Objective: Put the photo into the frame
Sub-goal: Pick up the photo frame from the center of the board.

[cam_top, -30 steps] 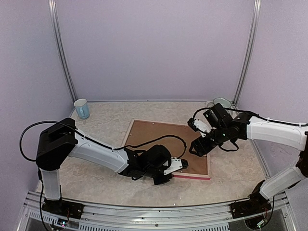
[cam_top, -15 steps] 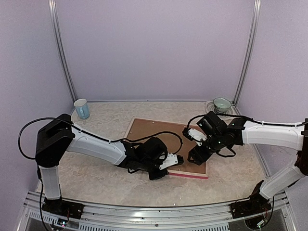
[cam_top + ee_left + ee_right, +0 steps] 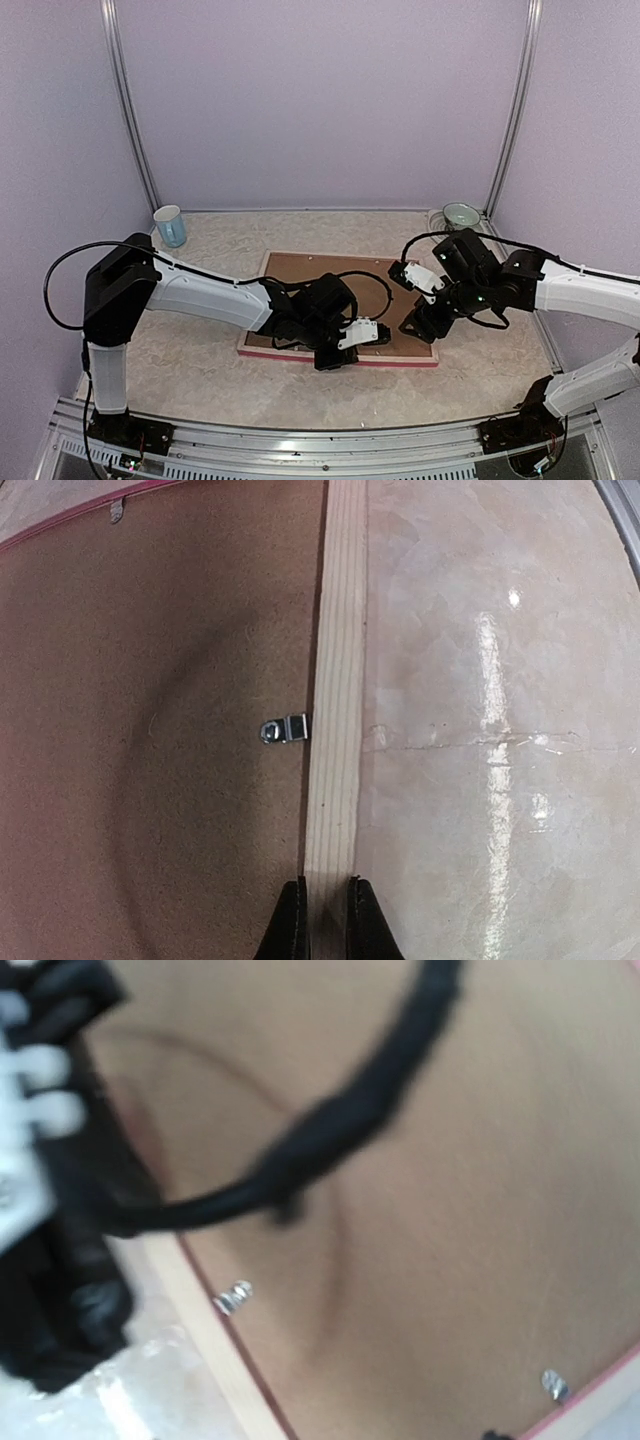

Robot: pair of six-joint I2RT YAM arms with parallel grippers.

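Note:
The frame lies back side up on the table, pink at its near edge, with a brown backing board filling it. My left gripper is shut on the frame's near rail; in the left wrist view its fingertips pinch the pale wood rail from both sides. Over the frame's right end hovers my right gripper, open and holding nothing. Its wrist view looks down on the backing board and a wood rail. The photo is hidden from every view.
Small metal tabs hold the backing board at the rails. The left arm's black cable crosses the right wrist view. A blue cup stands at the back left and a pale bowl at the back right corner.
The left gripper has closed on the frame's near rail. The frame has turned and slid left, now lying square to the table edge. The right gripper has shifted slightly right.

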